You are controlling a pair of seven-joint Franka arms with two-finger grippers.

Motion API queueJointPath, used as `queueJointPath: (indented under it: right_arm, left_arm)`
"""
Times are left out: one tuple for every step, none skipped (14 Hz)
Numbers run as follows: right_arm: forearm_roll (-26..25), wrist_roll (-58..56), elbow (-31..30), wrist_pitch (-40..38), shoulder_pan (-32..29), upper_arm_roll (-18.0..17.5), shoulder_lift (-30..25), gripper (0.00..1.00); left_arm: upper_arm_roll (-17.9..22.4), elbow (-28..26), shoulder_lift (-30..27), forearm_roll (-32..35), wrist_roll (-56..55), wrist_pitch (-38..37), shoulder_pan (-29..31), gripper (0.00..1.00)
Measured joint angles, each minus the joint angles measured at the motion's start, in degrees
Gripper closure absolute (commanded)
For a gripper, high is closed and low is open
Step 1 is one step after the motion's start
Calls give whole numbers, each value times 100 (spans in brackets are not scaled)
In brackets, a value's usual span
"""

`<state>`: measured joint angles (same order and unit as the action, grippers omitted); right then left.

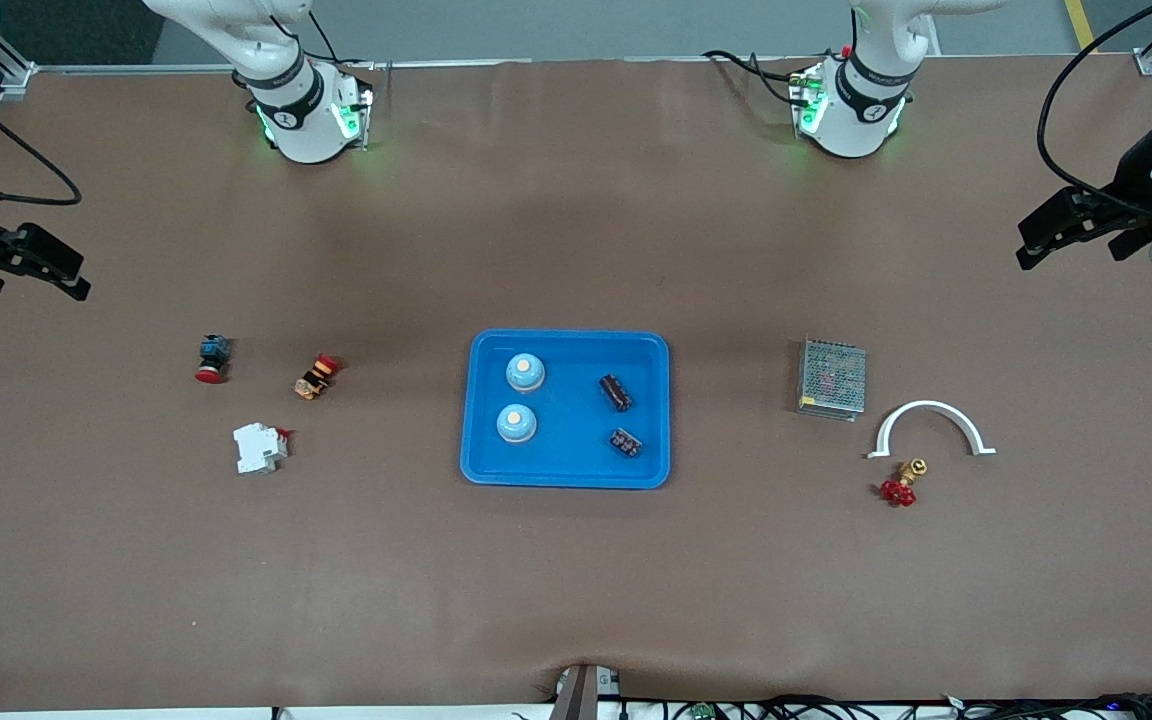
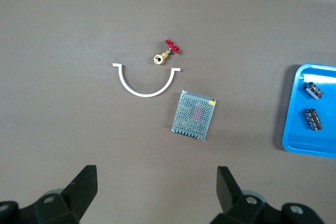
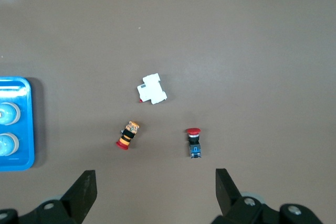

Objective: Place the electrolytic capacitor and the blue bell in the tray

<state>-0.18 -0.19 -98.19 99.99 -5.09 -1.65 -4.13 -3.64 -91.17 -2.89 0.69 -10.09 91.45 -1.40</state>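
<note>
Scanning the front view from its left edge, the right hand (image 1: 36,268) is hovering with fingers spread and empty over the worktop's (image 1: 576,600) right-arm end. Next are lying three small bystanders: a red-capped push button (image 1: 212,358), a small striped switch (image 1: 316,377) and a white breaker (image 1: 259,448). At the centre the tray (image 1: 566,472) is already holding everything the task names: two blue bells (image 1: 525,372), one nearer the front camera than the other, sitting toward the right arm's end, and two electrolytic capacitors (image 1: 617,392) lying on their sides toward the left arm's end, the one nearer the bases with its long axis running slantwise, the other shorter-looking. Further along are resting one grey mesh box (image 1: 832,378), one white arch-shaped clamp (image 1: 930,428) and one red-handled brass valve (image 1: 902,485). Last, the left hand (image 1: 1076,232) is hanging open and empty over the worktop's left-arm end. Both hands are sitting well apart from the tray, about equally removed, so neither is better placed; judging by this, nothing is remaining to fetch.
</note>
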Motion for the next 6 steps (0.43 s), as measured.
queueJointPath:
  right_arm:
    - [0,0,29,13,0,-1,9,0]
    - [0,2,50,22,0,-3,21,0]
    - [0,4,64,25,0,-6,36,0]
    - [0,4,75,26,0,-11,53,0]
    - [0,4,87,29,1,-19,68,0]
    - [0,4,98,36,6,-30,84,0]
  left_arm:
    - [0,4,0,0,0,-26,0,0]
    - [0,5,0,0,0,-39,0,0]
    - [0,6,0,0,0,-46,0,0]
    - [0,6,0,0,0,-50,0,0]
    - [0,6,0,0,0,-52,0,0]
    - [0,6,0,0,0,-52,0,0]
